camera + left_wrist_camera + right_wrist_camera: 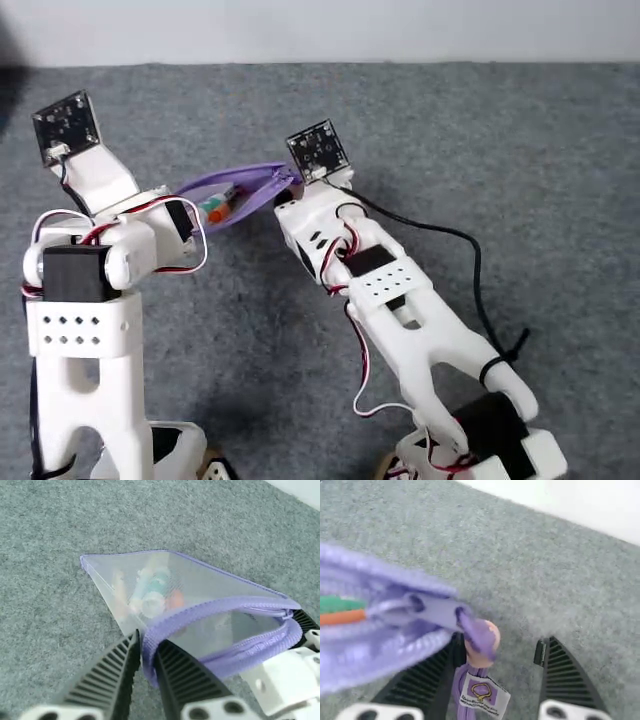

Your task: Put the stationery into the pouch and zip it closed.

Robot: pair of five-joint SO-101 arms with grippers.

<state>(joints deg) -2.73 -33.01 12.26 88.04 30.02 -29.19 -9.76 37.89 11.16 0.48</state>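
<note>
A translucent pouch (245,187) with a purple zipper hangs just above the grey carpet between the two arms. Inside it lie several stationery pieces (152,592), among them an orange-and-green pen (218,208). My left gripper (146,660) is shut on the pouch's purple zipper edge (210,612) at its open end; in the high view it sits at the pouch's left end (193,216). My right gripper (495,677) is open at the other end, by the zipper slider (415,605). The purple pull tab with its small tag (479,642) hangs against one finger (427,680), not clamped.
Grey carpet (500,150) covers the whole table, with a white wall along the far edge. A black cable (478,270) runs beside the right arm. The right arm's white gripper body (287,680) sits close to the pouch in the left wrist view.
</note>
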